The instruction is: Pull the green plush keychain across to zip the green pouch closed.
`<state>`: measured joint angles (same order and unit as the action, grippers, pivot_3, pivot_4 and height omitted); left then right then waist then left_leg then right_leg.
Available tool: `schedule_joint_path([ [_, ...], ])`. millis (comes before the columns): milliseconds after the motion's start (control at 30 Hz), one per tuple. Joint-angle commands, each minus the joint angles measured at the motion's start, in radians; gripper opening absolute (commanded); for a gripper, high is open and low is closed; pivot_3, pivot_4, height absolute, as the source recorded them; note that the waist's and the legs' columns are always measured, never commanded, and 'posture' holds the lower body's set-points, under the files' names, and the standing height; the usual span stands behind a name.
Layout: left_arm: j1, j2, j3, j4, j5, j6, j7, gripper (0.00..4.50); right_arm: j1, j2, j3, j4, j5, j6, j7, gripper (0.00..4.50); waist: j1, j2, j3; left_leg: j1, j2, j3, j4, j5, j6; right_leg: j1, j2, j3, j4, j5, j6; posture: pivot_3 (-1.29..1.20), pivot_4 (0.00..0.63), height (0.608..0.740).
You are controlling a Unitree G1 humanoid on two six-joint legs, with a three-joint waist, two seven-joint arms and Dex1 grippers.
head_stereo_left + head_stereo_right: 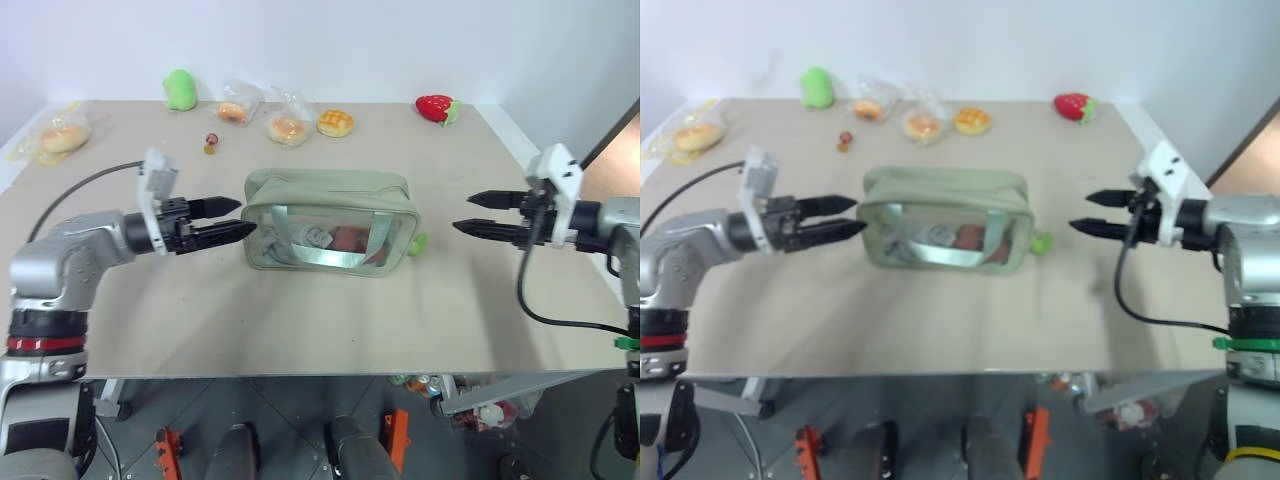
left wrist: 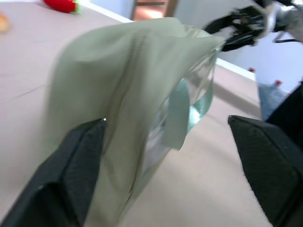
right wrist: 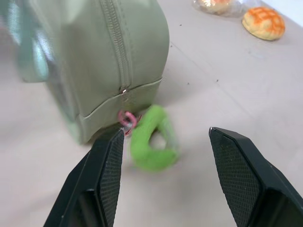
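Tan table (image 1: 300,310), zipped green pouch (image 1: 325,190), green plush keychain (image 3: 152,138) dangling

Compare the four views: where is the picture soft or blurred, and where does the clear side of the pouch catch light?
Left wrist view: the pouch is smeared and soft. Right wrist view: the plush keychain is blurred, the zipper sharper. Right eye view: softer overall than the left eye view. Left eye view: pale glare streaks the pouch's clear window.

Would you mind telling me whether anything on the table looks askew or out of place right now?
Nothing stands out. The pouch stands upright, its zipper closed along the top, and the keychain hangs loose at its end. Both grippers, left and right, are open and clear of it.
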<state>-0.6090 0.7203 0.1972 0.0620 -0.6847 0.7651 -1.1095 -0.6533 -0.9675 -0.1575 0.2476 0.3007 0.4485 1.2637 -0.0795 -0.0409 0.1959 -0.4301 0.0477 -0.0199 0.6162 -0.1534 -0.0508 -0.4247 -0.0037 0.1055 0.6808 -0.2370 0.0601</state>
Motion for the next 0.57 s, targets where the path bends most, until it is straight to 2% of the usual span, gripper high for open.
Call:
schedule_joint_path([
  [33,0.060,0.027,0.097,-0.065,-0.044,0.005,0.034,4.10,0.026,-0.032,-0.093,-0.081,0.085,0.049,-0.002,2.94,0.000,0.000,0.000,0.000,0.000,0.000,0.000,0.000,0.000,0.000,0.000,0.000,0.000,-0.001,-0.001,0.00,0.150,0.740],
  [200,0.161,0.026,0.202,-0.063,-0.067,0.005,0.117,4.10,0.135,-0.024,-0.209,-0.195,0.182,0.152,-0.072,2.94,0.002,0.000,0.000,0.000,0.000,0.000,0.001,0.000,0.000,0.000,0.000,0.000,0.000,-0.002,-0.004,0.00,0.150,0.740],
  [367,0.213,0.003,0.225,-0.048,-0.058,-0.012,0.169,4.10,0.244,0.019,-0.322,-0.352,0.293,0.255,-0.172,2.94,0.004,0.000,0.000,0.000,-0.001,0.001,0.002,0.000,0.000,0.001,-0.001,0.001,0.000,-0.002,-0.004,0.00,0.150,0.740],
  [567,0.195,-0.013,0.222,-0.031,-0.073,-0.016,0.195,4.10,0.298,0.029,-0.342,-0.445,0.348,0.291,-0.246,2.94,0.004,0.000,0.000,0.000,-0.001,0.002,0.003,0.000,0.000,0.000,-0.001,0.003,-0.001,-0.002,-0.004,0.00,0.150,0.740],
])
